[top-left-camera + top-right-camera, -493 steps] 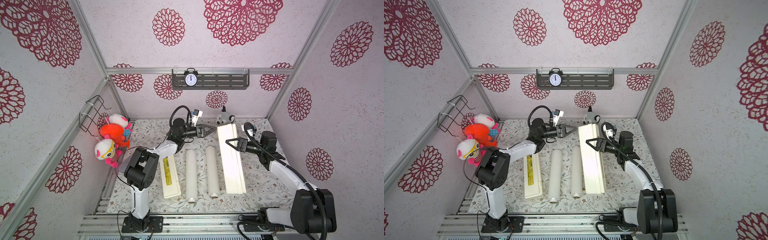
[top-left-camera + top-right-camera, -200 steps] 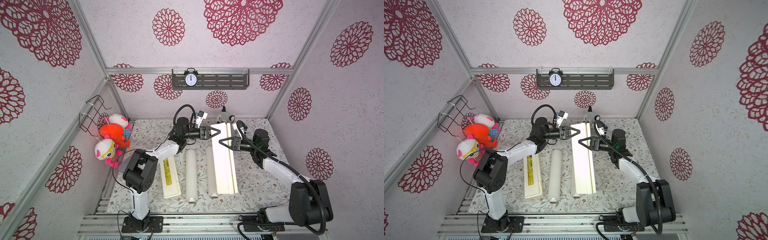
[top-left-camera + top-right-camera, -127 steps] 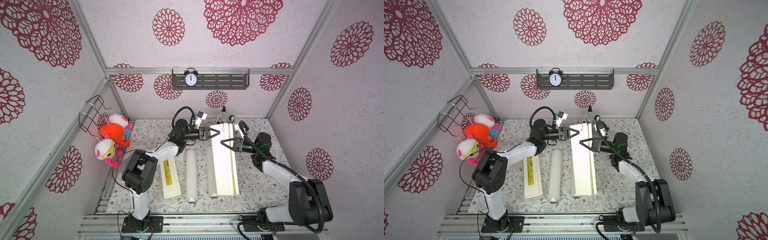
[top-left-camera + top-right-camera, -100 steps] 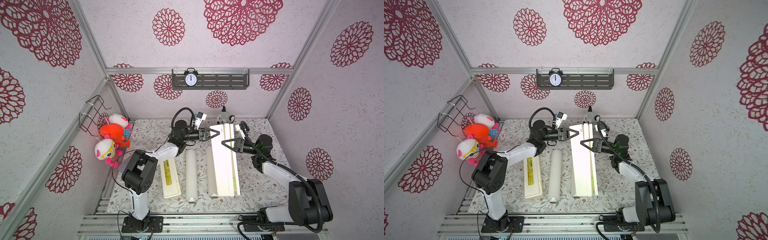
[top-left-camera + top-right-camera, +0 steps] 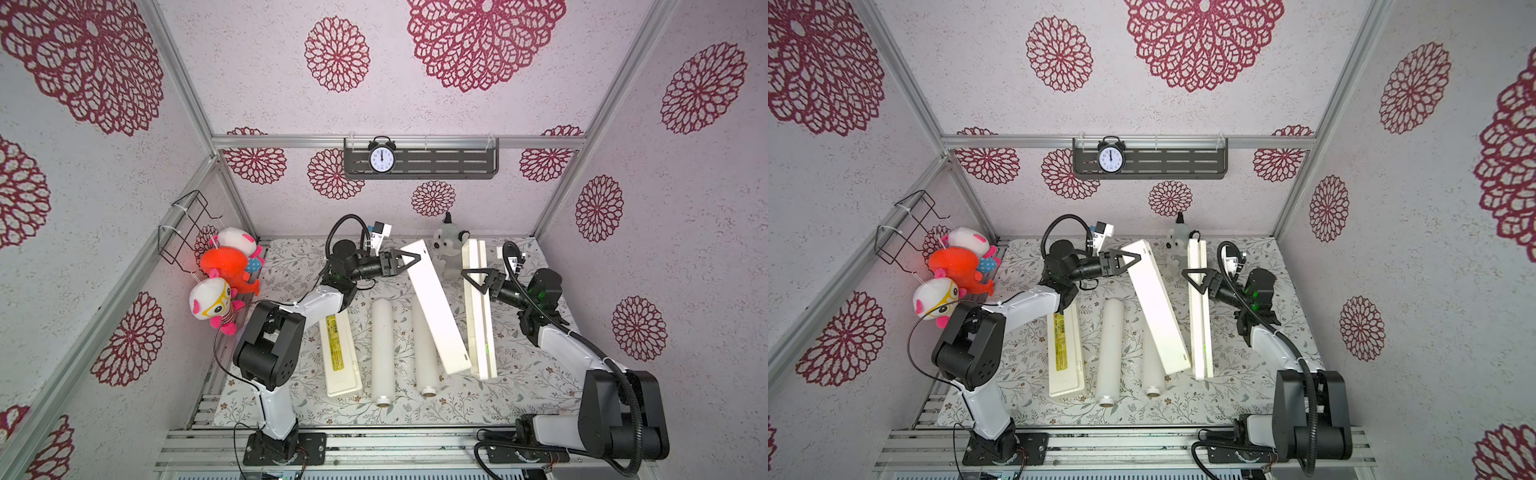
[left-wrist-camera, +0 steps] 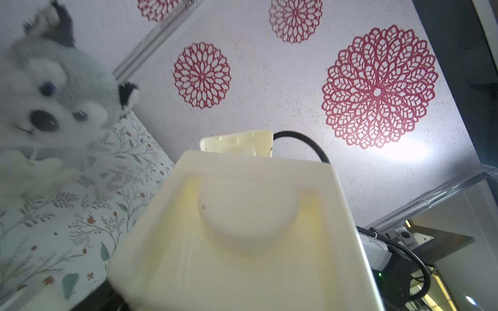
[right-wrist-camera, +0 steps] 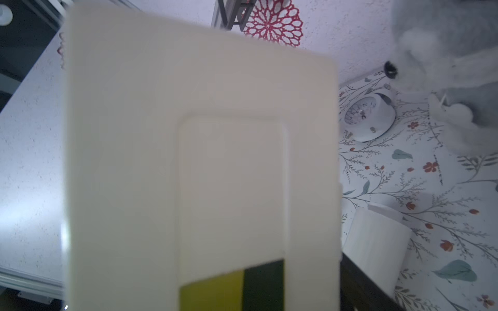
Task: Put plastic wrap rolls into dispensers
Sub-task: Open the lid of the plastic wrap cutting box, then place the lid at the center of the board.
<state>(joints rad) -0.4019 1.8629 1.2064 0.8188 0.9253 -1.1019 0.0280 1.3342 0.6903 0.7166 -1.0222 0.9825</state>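
as left fingers (image 5: 409, 254) and right fingers (image 5: 471, 279) clasp the open dispenser (image 5: 436, 307) wide, rolls (image 5: 382, 349) lie on floral mat (image 5: 532, 374).

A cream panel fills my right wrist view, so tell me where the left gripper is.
Observer: The left gripper grips the far end of the dispenser's slanted half, which has swung apart from the upright half in your gripper.
Operator: Say what lies under that slanted half.
Observer: It crosses over the roll nearer the right arm, hiding part of its far end.
Operator: Report the second dispenser.
Observer: The second dispenser lies flat by the left arm, label up, with the other roll beside it.
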